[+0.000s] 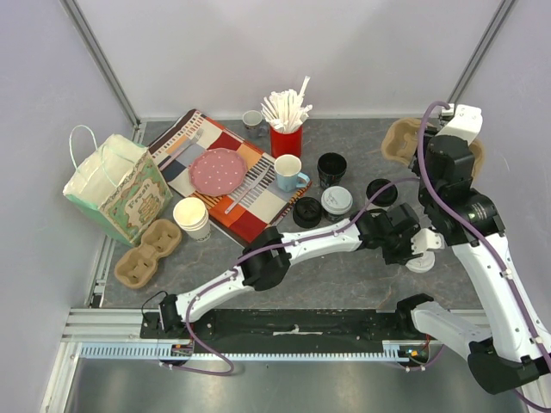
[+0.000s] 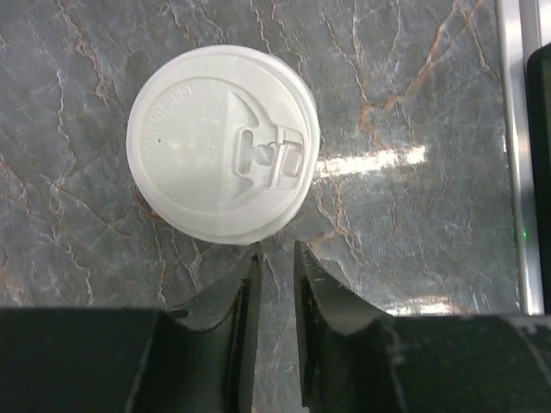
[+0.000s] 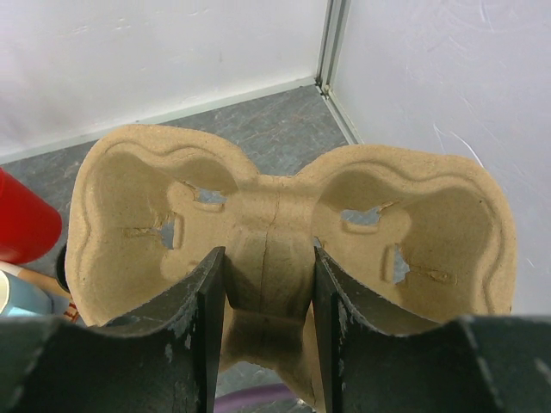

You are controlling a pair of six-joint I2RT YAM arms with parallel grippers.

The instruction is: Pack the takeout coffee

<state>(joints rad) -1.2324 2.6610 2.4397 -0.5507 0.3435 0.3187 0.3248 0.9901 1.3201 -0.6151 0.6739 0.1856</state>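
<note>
A white plastic lid (image 2: pixel 222 142) lies flat side up on the grey stone table; whether a cup stands under it I cannot tell. My left gripper (image 2: pixel 275 249) sits just beside its rim, jaws a narrow slit apart with only table between them. From above, that lid (image 1: pixel 422 261) lies at the right front beside the left gripper (image 1: pixel 413 245). A white-lidded cup (image 1: pixel 337 202) stands mid-table, near a black lid (image 1: pixel 307 212) and a black cup (image 1: pixel 381 191). My right gripper (image 3: pixel 267 258) is shut on the middle ridge of a brown pulp cup carrier (image 3: pixel 413 215), lifted at the back right (image 1: pixel 398 142).
A second pulp carrier (image 1: pixel 148 254) and a paper bag (image 1: pixel 116 185) are at the left. A stack of white cups (image 1: pixel 191 217), a pink plate (image 1: pixel 218 170) on a placemat, a light-blue mug (image 1: pixel 288 172), a black mug (image 1: pixel 331 168) and a red cup of straws (image 1: pixel 286 138) fill the middle.
</note>
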